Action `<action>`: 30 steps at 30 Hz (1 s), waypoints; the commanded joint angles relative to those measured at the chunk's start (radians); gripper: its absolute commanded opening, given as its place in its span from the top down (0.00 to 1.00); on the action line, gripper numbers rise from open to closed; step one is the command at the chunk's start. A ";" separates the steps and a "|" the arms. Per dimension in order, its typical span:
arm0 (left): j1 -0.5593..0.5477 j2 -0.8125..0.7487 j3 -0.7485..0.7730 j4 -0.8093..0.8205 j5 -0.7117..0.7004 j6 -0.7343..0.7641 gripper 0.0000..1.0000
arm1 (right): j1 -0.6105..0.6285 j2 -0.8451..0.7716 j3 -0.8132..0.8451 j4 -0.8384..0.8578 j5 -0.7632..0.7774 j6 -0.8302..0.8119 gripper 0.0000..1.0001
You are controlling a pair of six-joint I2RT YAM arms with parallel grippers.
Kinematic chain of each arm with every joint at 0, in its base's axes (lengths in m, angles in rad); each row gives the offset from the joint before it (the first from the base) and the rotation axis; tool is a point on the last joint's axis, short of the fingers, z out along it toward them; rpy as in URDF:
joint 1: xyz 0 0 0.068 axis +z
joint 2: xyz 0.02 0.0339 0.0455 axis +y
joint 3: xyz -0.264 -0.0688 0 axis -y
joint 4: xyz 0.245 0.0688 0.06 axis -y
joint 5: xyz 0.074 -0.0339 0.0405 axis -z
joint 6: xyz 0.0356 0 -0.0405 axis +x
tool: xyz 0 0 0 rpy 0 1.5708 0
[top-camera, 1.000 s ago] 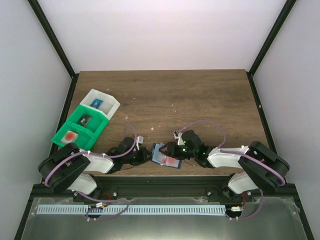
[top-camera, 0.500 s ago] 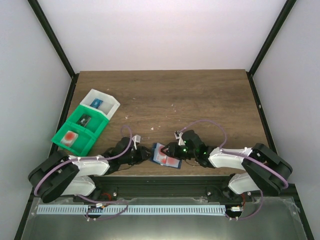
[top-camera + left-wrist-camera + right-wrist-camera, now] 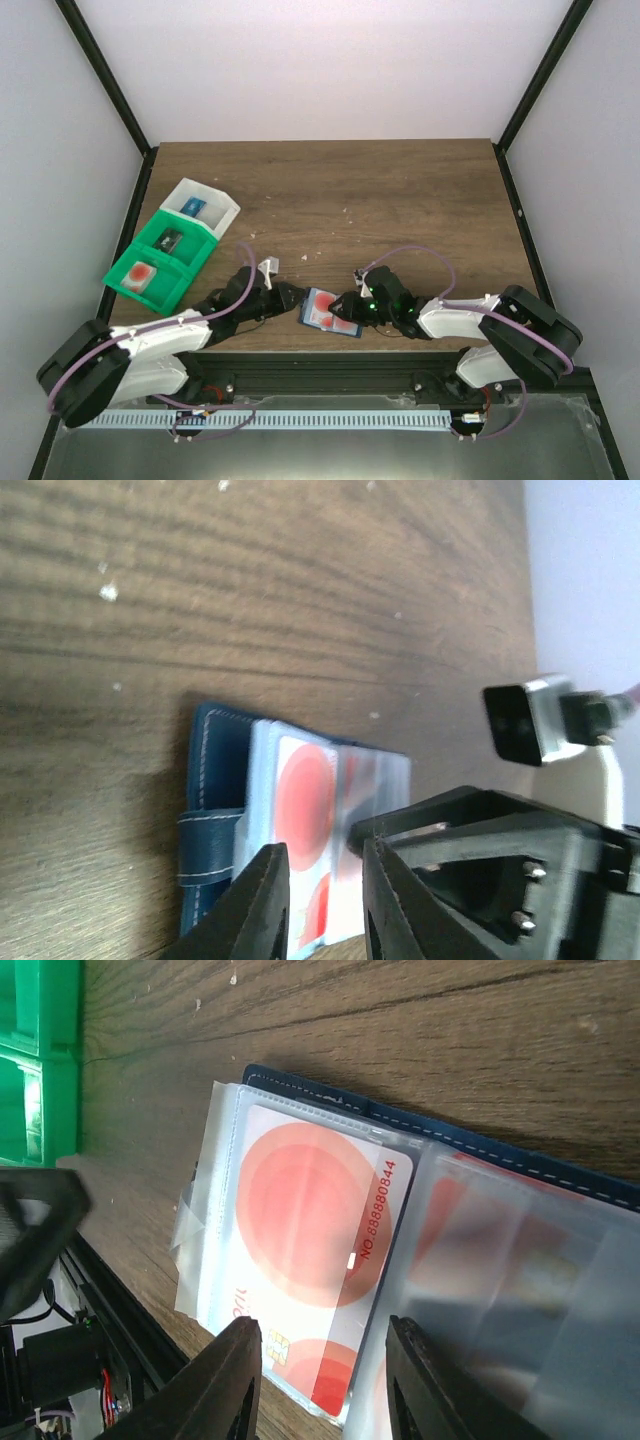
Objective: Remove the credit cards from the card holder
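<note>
The card holder [image 3: 322, 312] lies open near the table's front edge, navy blue with clear sleeves. A pale credit card [image 3: 310, 1210] with red circles sits inside the left sleeve, and another shows blurred in the sleeve beside it [image 3: 500, 1260]. My left gripper [image 3: 292, 299] reaches in from the left, its jaws a little apart over the sleeved card [image 3: 305, 810]. My right gripper [image 3: 350, 306] comes from the right, jaws apart over the sleeves' near edge. Neither holds anything that I can see. In the left wrist view the right gripper's fingers [image 3: 470, 830] rest on the sleeves.
A green bin [image 3: 160, 260] and a white bin [image 3: 205, 207] stand at the left; one green compartment holds a pale card with a red blotch [image 3: 140, 273]. The table's front rail [image 3: 330, 365] runs just in front of the holder.
My left arm has risen and its jaws have come apart. The right gripper's jaws have narrowed a little, and it has shifted slightly right.
</note>
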 commanded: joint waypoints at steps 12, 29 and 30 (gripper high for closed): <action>-0.006 0.308 0.001 0.147 0.141 0.125 1.00 | 0.006 0.018 0.011 -0.057 0.069 0.006 0.64; -0.006 0.157 0.062 -0.047 0.101 0.121 0.74 | 0.006 0.028 0.022 -0.037 0.055 0.022 0.64; -0.006 0.124 0.067 -0.047 0.105 0.107 0.70 | 0.006 0.023 0.019 -0.041 0.057 0.020 0.64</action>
